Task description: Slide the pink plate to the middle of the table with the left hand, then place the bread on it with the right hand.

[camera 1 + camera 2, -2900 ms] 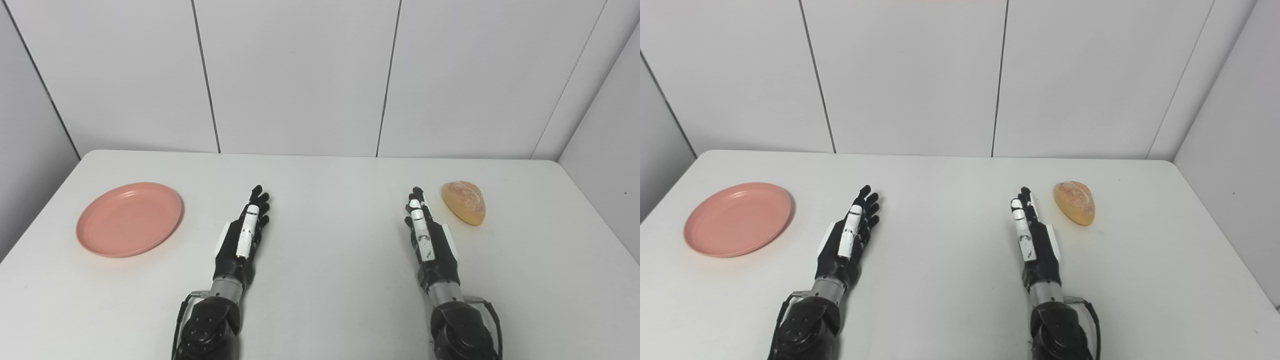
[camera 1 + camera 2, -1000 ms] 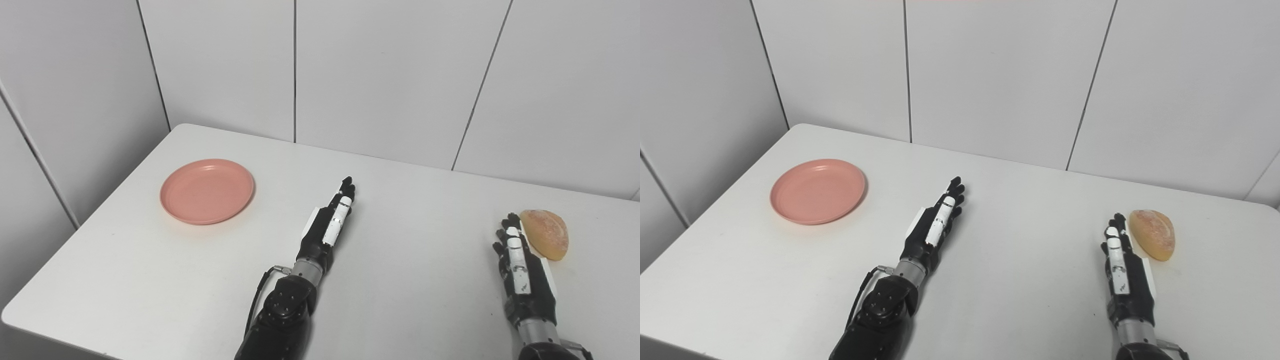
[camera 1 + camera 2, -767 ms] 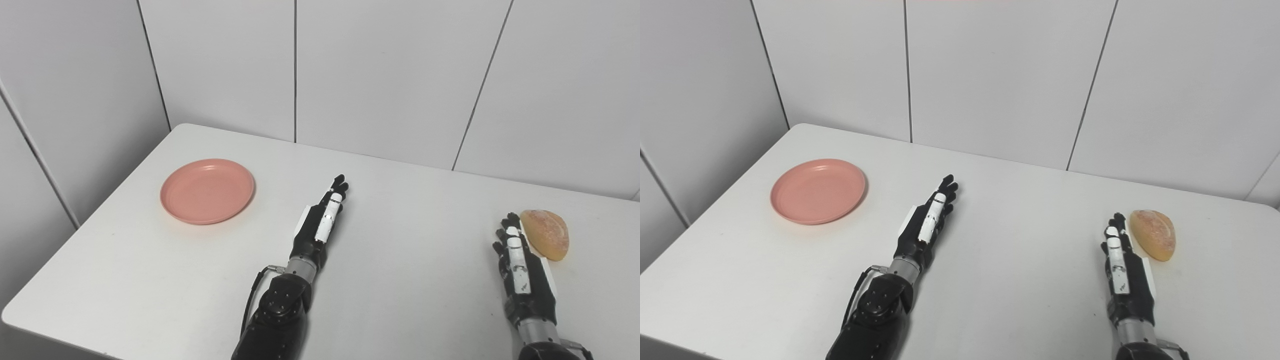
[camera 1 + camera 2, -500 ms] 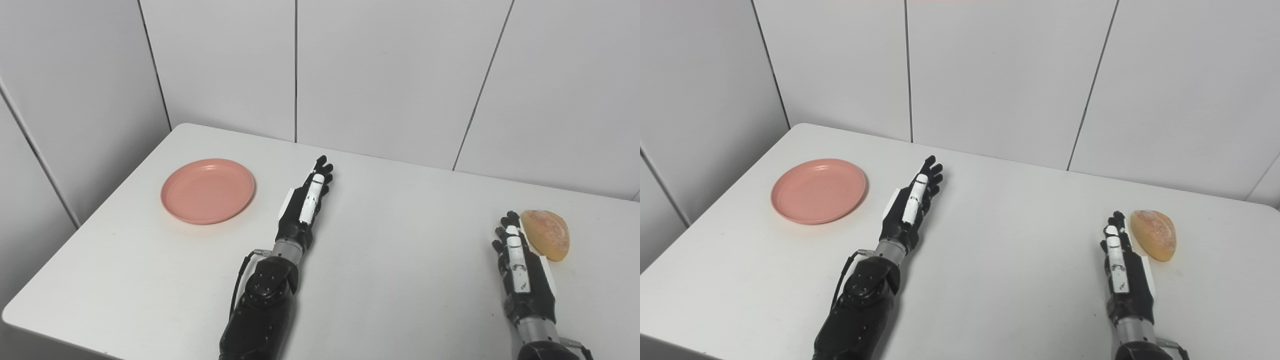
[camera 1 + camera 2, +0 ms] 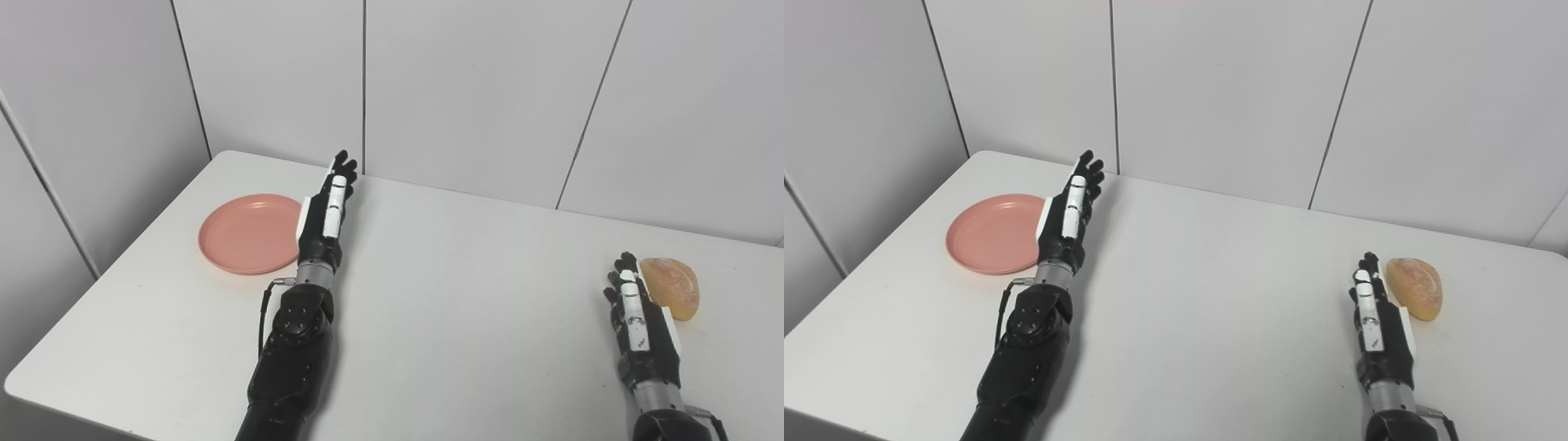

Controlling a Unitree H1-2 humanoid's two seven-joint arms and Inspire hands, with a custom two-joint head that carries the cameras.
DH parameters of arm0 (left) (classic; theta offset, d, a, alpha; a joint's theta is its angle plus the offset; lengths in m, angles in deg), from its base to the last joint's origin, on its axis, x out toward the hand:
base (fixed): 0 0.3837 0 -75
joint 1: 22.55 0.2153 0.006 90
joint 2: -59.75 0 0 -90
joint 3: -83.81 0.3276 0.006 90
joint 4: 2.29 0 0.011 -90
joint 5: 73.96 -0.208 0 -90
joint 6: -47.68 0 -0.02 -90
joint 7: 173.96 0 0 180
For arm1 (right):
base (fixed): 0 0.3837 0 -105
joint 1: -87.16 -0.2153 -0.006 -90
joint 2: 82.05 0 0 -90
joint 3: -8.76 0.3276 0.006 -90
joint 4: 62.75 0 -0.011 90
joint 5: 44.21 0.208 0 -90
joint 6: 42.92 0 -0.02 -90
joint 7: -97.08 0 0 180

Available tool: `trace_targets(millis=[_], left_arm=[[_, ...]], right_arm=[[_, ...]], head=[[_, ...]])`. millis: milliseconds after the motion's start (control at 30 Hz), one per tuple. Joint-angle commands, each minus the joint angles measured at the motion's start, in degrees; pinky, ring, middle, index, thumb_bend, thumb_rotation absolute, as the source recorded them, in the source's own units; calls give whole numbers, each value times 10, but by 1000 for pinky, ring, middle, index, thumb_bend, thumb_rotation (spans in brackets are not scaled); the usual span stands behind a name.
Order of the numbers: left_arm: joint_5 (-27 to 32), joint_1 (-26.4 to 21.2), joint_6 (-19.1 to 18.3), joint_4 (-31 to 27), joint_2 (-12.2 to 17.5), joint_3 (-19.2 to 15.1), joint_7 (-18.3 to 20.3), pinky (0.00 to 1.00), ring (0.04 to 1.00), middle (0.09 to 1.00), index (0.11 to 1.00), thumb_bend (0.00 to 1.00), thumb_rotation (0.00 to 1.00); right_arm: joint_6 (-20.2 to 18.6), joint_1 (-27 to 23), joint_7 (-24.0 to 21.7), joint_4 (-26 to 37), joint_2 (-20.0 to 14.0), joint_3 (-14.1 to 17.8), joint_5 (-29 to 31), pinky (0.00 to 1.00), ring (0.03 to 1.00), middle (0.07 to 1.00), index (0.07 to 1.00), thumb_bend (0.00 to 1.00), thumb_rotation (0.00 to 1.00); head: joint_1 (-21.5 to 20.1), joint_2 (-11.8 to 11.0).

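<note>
A: Left hand (image 5: 323, 214) fingers (image 5: 339, 184)?
B: Straight, lying close side by side, pointing toward the far wall panels (image 5: 478, 92). Nothing held. Hand is on edge, thumb side up.

A: Contact with the pink plate (image 5: 245, 233)?
B: Hand is at the plate's right rim and overlaps it in both views. Touching or raised above it, cannot tell.

A: Plate location?
B: Far-left part of the counter (image 5: 465, 294), near the left edge, flat, nothing on it. Not in the middle.

A: Left arm?
B: Black forearm (image 5: 294, 343) runs from the bottom edge up to the wrist, thin cable at the wrist.

A: Right hand (image 5: 1377, 327) fingers (image 5: 1366, 288)?
B: Also straight and near together, pointing away from the robot, holding nothing. Hand low at the counter, on edge.

A: Bread (image 5: 1415, 286)?
B: Right side of the counter, just beside the right fingers on their outer side. Left eye view shows them about touching, right eye view shows a thin gap, so contact unclear. Bread sits on the counter, not on the plate, well apart from it.

A: Anything else?
B: White counter, white panelled walls behind and to the left.
</note>
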Motion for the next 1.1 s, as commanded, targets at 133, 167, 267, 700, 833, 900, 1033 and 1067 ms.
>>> trace_targets(millis=[133,167,267,700,833,900,1033,1067], left_arm=[[-34,-35,45,-11,22,-17,-53,863,871,855,850,529,1000],[-38,-35,45,-13,25,-20,-60,852,864,847,843,525,1000],[-38,-35,48,-16,30,-28,-72,844,851,838,832,534,1000],[-41,-24,17,-34,83,-90,-136,831,799,782,775,574,1000],[-45,-20,19,-16,102,-102,-145,840,803,789,785,577,1000],[-46,-18,15,-13,110,-105,-150,847,804,791,789,570,1000],[-30,-16,-4,-15,117,-119,-155,847,811,796,797,579,1000],[-22,-17,-7,-16,118,-125,-155,837,811,794,795,576,1000]], right_arm=[[28,-8,-8,-4,-2,7,13,1000,1000,1000,991,610,898],[29,-8,-9,-6,-3,7,13,1000,1000,1000,992,609,897],[33,-9,-7,-10,-4,7,11,1000,1000,1000,989,609,902],[49,-18,-10,-34,-6,12,15,1000,1000,1000,997,651,920],[45,-16,-10,-28,-9,13,14,1000,1000,1000,1000,653,933],[42,-14,-14,-23,-12,12,17,1000,1000,1000,1000,638,930],[39,-12,-18,-19,-14,12,21,1000,1000,1000,1000,621,923],[39,-12,-17,-18,-14,12,20,1000,1000,1000,1000,620,921]], head=[[7,0],[8,-1],[13,-2],[27,-6],[30,-5],[32,-5],[34,-3],[34,-3]])
